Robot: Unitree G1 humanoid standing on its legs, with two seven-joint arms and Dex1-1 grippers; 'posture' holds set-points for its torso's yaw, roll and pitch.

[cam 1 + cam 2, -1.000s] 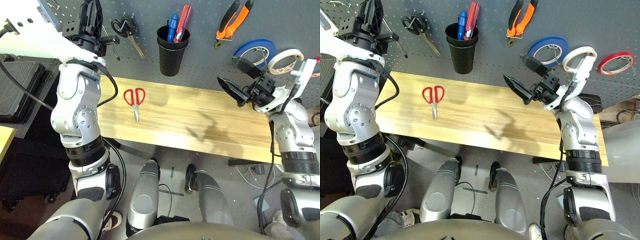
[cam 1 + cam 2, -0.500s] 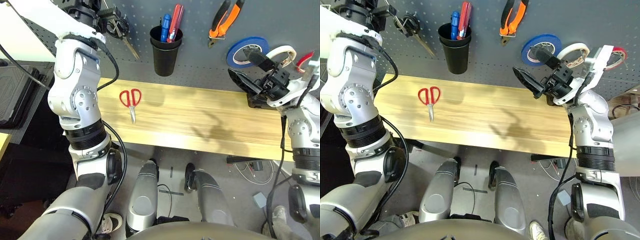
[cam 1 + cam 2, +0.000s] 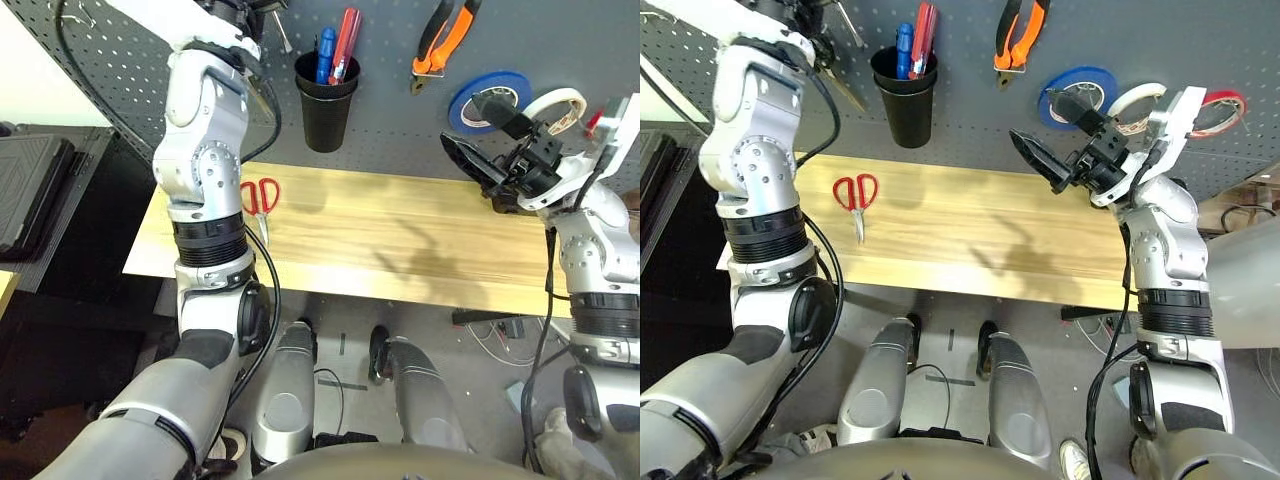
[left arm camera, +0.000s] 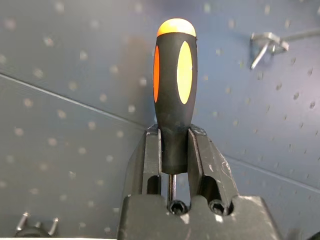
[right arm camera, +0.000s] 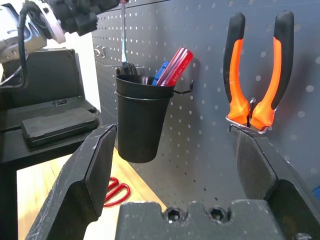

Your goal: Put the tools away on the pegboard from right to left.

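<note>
1. While the pliers (image 3: 443,48) and the cream-white tape roll (image 3: 566,97) already hang on the pegboard (image 3: 395,130), we judge the screwdriver step to be in hand.
2. Our left gripper (image 4: 174,131) pinches the orange-and-black-handled screwdriver (image 4: 174,112) low on its handle, the shaft running down between the fingers and the rounded end standing clear. Behind it is the pegboard, with an empty wire hook (image 4: 270,46) off to one side.
3. Our right gripper (image 5: 174,131) is spread wide with nothing between its fingers, in front of the board near the tape rolls.
4. The red-handled scissors (image 3: 857,207) lie on the wooden table (image 3: 970,225), below the black cup (image 3: 908,118), and look like the last tool to put up.
5. Next, we need to line the shaft up with its holder, seat it, and let go only once it bears the weight. We cannot tell which holder is meant; a loose release could drop the tool.
</note>
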